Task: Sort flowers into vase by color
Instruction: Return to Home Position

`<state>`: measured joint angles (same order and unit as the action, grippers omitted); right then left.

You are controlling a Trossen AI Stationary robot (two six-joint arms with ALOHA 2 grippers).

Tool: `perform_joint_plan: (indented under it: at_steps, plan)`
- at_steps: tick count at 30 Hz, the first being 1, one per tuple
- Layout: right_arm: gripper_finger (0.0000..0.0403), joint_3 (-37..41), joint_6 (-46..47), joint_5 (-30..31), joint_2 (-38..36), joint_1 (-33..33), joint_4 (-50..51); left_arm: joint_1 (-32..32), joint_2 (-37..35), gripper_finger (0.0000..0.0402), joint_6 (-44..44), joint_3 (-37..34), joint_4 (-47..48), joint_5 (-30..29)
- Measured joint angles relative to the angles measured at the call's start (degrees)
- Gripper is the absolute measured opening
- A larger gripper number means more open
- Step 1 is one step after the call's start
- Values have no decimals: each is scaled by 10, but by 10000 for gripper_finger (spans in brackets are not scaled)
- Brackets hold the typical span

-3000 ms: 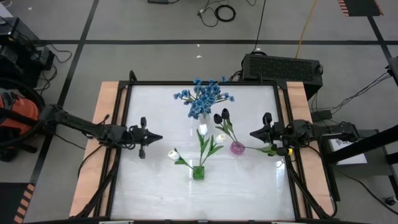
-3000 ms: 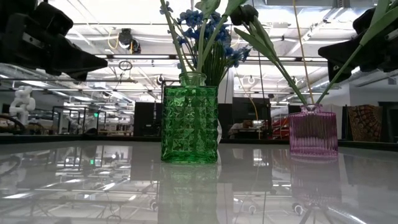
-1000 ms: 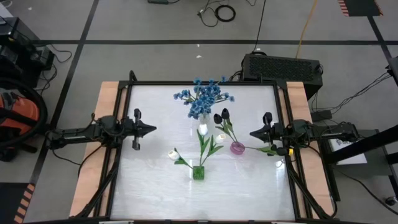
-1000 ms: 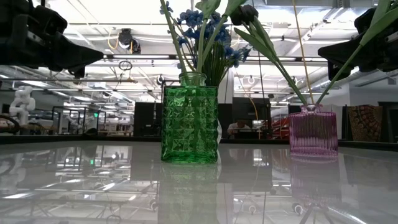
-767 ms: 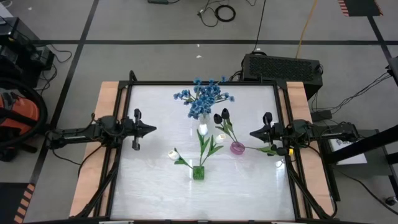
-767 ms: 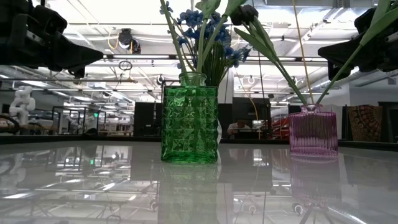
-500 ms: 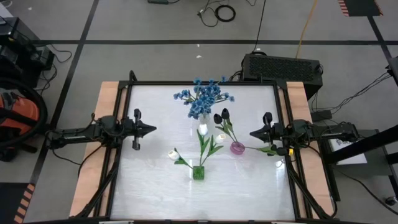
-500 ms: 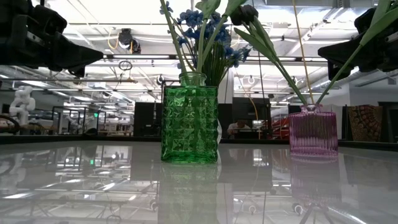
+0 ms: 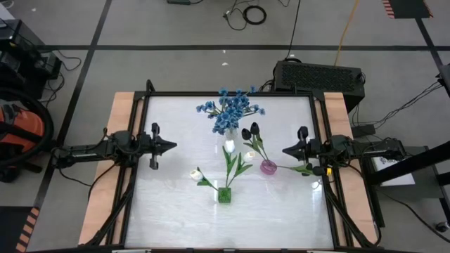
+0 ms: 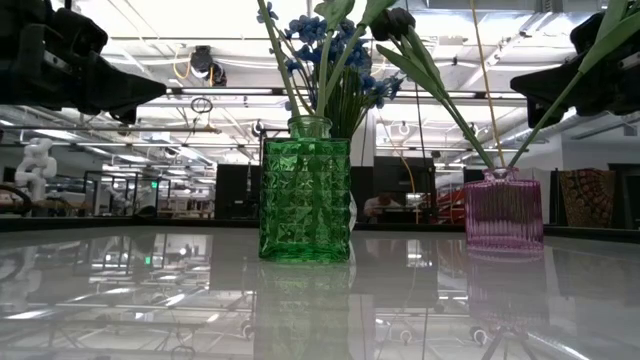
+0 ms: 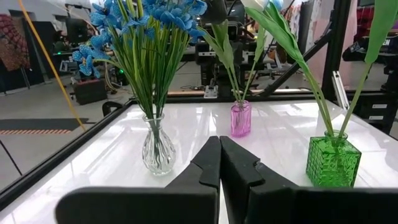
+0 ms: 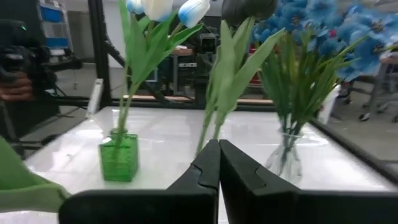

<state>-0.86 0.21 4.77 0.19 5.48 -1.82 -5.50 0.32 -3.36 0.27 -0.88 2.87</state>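
Well, left gripper (image 9: 171, 146) and right gripper (image 9: 286, 150) hung pinched shut, empty, well apart; white tulip buds (image 9: 229, 146) stood in the faceted green glass vase (image 9: 223, 195). Their green plastic stems (image 9: 227, 169) looked light and springy; best pinched mid-stalk.

No text, label, brand or number can be read anywhere.

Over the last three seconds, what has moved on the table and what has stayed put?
The left gripper pulled back toward the left edge of the table, its arm straightening; for the last second it has held there, fingers shut and empty. Nothing was taken hold of or let go. The right gripper, green vase, pink vase and flowers stayed put.
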Motion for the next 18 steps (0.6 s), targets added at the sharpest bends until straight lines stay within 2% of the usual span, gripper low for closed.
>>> perform_joint_plan:
  at_steps: [3,7,10,18]
  plan:
    - [0,0,-20,18,0,0,-2,0,0,6,0,0,0,0]
    - [0,0,9,40,0,-3,-6,0,0,6,3,0,0,0]
    - [0,0,19,41,0,-3,-6,0,0,6,29,0,-1,0]
    - [0,0,21,40,0,-2,-6,0,0,6,30,0,0,0]
